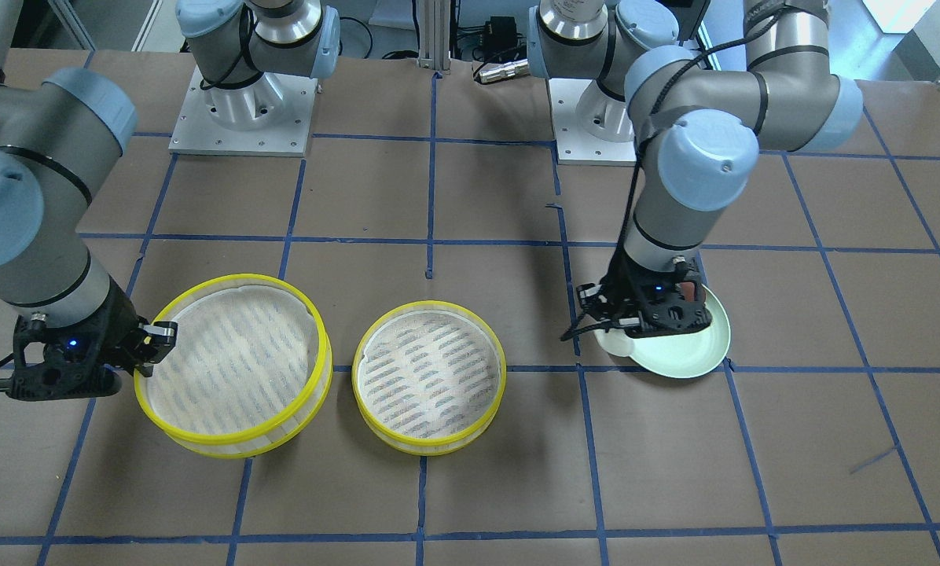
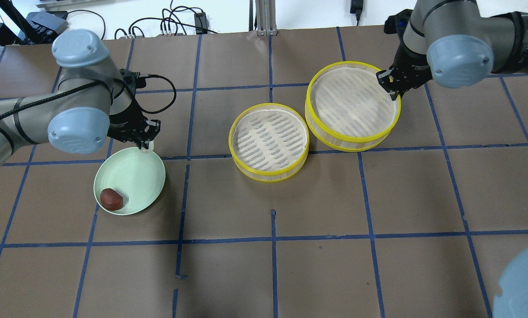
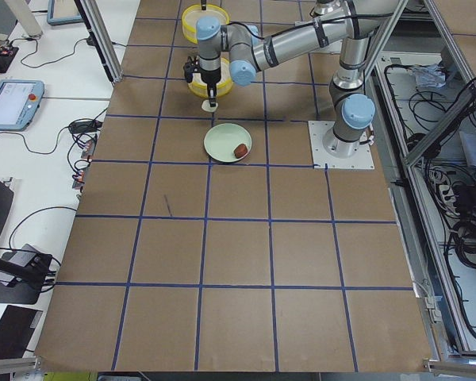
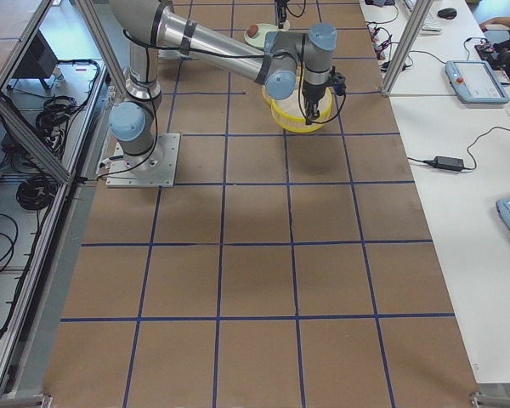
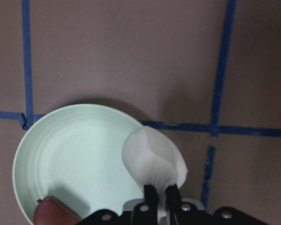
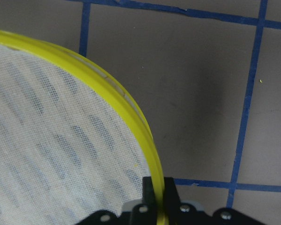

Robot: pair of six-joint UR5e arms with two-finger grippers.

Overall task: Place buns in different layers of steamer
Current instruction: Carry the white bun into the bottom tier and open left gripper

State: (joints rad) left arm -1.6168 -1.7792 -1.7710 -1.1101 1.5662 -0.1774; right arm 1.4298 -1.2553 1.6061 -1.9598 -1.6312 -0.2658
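My left gripper (image 5: 161, 199) is shut on the white bun (image 5: 152, 161) and holds it over the edge of the pale green plate (image 2: 136, 174); the white bun shows small in the overhead view (image 2: 147, 149). The dark reddish-brown bun (image 2: 111, 198) lies on the plate. My right gripper (image 6: 157, 192) is shut on the yellow rim of one steamer layer (image 2: 353, 105), which looks lifted and tilted. The other layer (image 2: 269, 140) rests on the table beside it. Both layers have bare white mesh floors.
The brown table (image 2: 317, 212) is marked with blue tape lines. The arm bases (image 1: 242, 102) stand at the robot's side. Cables lie beyond the table's far edge (image 2: 175, 24).
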